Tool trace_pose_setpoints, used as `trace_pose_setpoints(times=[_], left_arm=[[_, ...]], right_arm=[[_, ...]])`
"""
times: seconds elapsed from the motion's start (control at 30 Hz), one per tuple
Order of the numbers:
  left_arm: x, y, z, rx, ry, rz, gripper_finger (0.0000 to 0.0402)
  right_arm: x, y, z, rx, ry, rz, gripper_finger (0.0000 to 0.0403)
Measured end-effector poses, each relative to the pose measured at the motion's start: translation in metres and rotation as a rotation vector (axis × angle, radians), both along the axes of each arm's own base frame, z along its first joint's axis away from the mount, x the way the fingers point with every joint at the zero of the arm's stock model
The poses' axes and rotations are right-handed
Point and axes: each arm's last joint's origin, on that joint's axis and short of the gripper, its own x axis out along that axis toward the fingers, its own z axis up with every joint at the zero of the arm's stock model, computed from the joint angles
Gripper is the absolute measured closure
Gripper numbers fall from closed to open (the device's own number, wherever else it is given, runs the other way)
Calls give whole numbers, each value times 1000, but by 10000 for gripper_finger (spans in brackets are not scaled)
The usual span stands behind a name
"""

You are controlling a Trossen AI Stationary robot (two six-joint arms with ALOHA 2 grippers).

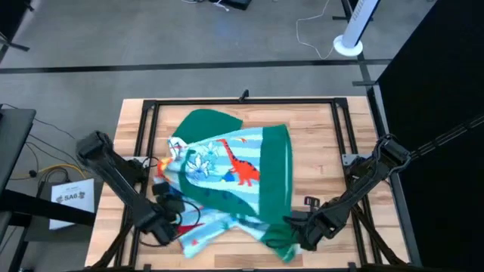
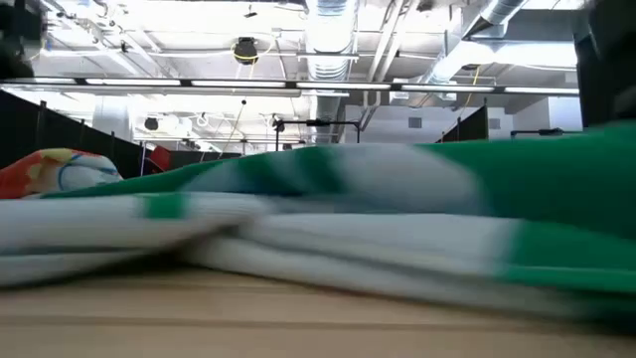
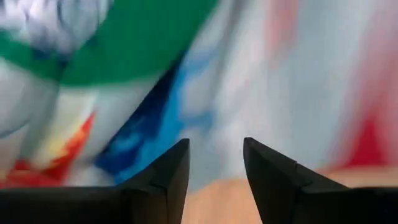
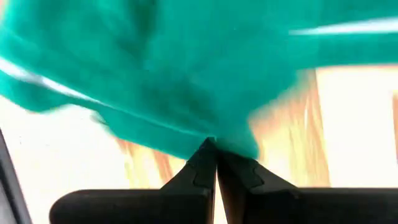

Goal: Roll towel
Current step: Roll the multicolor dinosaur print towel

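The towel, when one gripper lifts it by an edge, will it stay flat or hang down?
The towel lies crumpled in soft folds, so it would likely sag and drape. The right gripper, jaws shut on its green edge, probably drags only that part. The left gripper, jaws open beside the cloth, holds nothing; the bunched layers may slide over the table.

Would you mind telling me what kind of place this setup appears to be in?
Probably an industrial lab or workshop hall: exposed ceiling ducts, a bare grey floor with loose cables, and a framed wooden table holding the towel.
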Motion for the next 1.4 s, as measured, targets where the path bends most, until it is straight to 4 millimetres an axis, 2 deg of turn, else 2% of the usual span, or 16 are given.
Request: trace_pose_setpoints(times=[0.07, 0.17, 0.23, 0.3, 0.47, 0.53, 0.6, 0.7, 0.8, 0.9, 0.97, 1.03, 1.1, 1.23, 1.33, 1.4], left_arm=[[-4, -2, 12, -54, -140, 20, 266], [6, -22, 24, -179, -385, -33, 266], [11, -32, 20, -194, -437, -61, 266], [20, -45, 6, -225, -446, -78, 266], [34, -67, -34, -266, -366, -94, 266], [35, -63, -52, -200, -268, -91, 266], [36, -54, -64, -132, -166, -67, 266], [37, -42, -71, -70, -38, -26, 266], [39, -36, -71, -53, 0, -51, 266], [40, -33, -65, -84, 31, -76, 266], [35, -30, -61, -103, 92, -72, 266], [27, -28, -58, -110, 172, -47, 266], [17, -26, -55, -115, 258, -32, 266], [3, -28, -46, -130, 306, -11, 266], [0, -32, -36, -185, 284, 5, 266], [1, -34, -23, -225, 232, 14, 266]], right_arm=[[5, 6, -1, 30, -95, 21, 403], [12, 19, 2, 104, -264, 49, 403], [14, 27, 5, 152, -350, 62, 403], [14, 38, 10, 205, -446, 80, 403], [3, 60, 19, 266, -568, 120, 403], [1, 60, 17, 233, -573, 115, 403], [4, 56, 5, 181, -547, 105, 403], [19, 50, -18, 160, -496, 73, 403], [37, 49, -38, 208, -464, 80, 403], [45, 46, -53, 189, -388, 90, 403], [43, 42, -52, 180, -291, 91, 403], [32, 36, -47, 140, -146, 90, 403], [15, 24, -38, 55, 23, 96, 403], [-16, 4, -12, -64, 235, 62, 403], [-20, 1, 16, -6, 157, 38, 403], [-18, 1, 25, 15, 58, 37, 403]])
